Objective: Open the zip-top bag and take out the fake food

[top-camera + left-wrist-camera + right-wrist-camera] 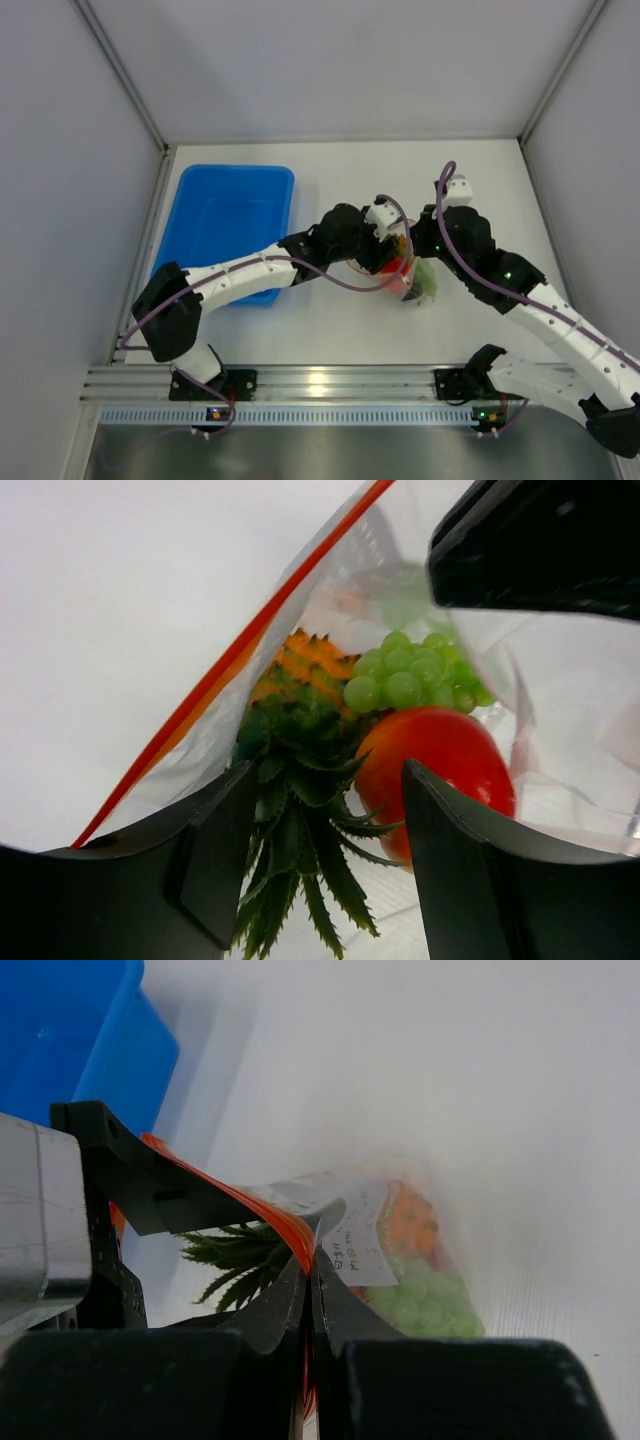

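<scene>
White table beneath bag (grey walls).

We show the white-and-black left arm stretched from its base toward the centre, its black two-finger left gripper angled downward with fingers held apart. The white-and-black right arm folds inward opposite. Its black right gripper is pressed closed, pinching the zip edge of the clear plastic zip-top bag.
</scene>
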`<state>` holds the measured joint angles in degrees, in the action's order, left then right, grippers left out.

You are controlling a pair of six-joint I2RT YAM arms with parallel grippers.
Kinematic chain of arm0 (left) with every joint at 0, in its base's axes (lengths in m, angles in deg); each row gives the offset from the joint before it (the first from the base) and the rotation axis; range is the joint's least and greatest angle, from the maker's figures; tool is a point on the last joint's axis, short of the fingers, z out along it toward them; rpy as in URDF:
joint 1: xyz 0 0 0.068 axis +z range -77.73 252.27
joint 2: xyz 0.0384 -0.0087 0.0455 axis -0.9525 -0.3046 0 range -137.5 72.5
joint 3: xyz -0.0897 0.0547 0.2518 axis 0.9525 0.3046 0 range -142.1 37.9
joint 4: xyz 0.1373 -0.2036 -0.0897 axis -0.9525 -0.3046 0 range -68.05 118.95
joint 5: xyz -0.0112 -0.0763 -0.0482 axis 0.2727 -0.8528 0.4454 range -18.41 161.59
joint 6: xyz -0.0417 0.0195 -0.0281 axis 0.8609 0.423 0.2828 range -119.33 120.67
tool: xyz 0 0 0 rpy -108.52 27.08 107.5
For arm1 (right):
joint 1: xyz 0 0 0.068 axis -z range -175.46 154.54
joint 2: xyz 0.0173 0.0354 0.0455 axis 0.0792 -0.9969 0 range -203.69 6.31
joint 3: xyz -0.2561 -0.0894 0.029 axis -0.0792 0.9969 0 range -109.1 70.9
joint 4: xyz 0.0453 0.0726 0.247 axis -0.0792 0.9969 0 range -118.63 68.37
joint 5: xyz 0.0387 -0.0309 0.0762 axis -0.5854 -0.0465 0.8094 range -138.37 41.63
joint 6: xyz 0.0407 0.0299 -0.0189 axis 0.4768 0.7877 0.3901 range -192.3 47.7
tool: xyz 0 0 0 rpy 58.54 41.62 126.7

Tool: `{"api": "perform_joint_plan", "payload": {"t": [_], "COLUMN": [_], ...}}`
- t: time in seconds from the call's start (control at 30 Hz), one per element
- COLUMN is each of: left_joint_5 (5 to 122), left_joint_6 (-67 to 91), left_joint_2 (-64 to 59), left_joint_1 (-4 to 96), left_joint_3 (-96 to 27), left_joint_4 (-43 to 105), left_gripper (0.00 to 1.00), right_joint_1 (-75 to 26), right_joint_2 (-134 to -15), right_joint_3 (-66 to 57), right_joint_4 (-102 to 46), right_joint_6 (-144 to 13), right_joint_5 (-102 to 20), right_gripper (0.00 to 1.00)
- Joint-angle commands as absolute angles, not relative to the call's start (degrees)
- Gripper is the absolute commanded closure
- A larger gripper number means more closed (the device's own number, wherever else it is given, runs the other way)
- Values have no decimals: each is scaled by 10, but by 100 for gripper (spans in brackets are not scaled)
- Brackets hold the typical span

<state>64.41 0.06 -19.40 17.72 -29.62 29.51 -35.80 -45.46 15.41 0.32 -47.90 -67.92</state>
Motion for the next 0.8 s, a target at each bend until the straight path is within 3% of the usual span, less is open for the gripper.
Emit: {"api": "perform_joint_plan", "payload": {"t": [0.0,0.17,0.53,0.77], "left_joint_5": [701,780,764,740], "left_joint_6": [-35,-59,-53,-25], "left_joint_2": [-188,-203,-265,-295], "left_joint_1": [175,166,173,180], "left_joint_3": [-280,-299,-320,-332], "left_joint_4": [326,270,219,219], "left_gripper": [35,35,29,50], "right_joint_1": [-355,-355,-355,-354], "right_joint_2": [-452,-462,-468,-459], "right_joint_3": [149,151,152,158], "right_joint_4": [-8,-11,-9,-13], "right_joint_6": [-491,-497,-512,-518], "right_joint_5": [-680,-672,-661,-639], "right_gripper": [100,100,100,100]}}
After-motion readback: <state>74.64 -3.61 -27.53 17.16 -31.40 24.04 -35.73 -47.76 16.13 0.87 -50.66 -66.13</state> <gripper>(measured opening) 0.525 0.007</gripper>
